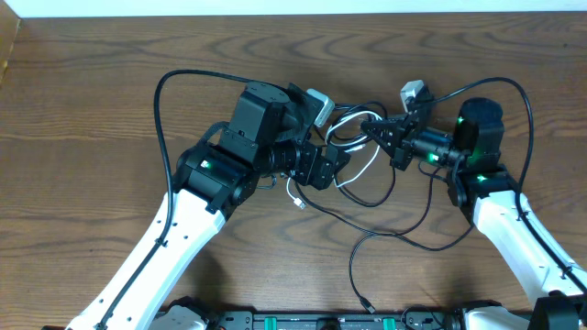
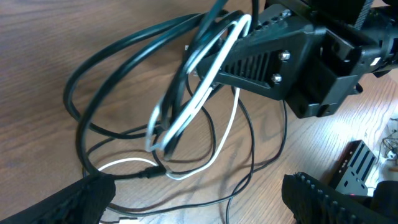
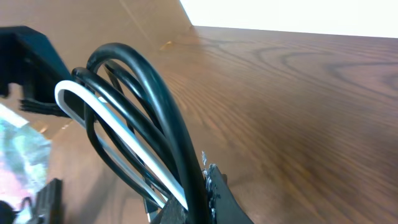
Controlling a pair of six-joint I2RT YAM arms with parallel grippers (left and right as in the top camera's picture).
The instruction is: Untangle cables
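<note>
A tangle of thin black cables (image 1: 367, 197) and a white cable (image 1: 353, 137) lies at the table's middle. My right gripper (image 1: 378, 131) is shut on a bunch of black and white cable loops (image 3: 130, 134) and holds them lifted; the left wrist view shows those loops (image 2: 193, 93) hanging from its black fingers. My left gripper (image 1: 323, 170) is open, its fingers high over loose black strands (image 2: 205, 199) and touching none that I can see. A white plug end (image 1: 298, 202) lies below the left gripper. A black strand trails to the front edge (image 1: 362, 298).
A white camera (image 1: 415, 92) sits on the right gripper, another pale block (image 1: 319, 103) behind the left wrist. Thick black arm wires (image 1: 165, 101) arc over the wooden table (image 1: 92, 183).
</note>
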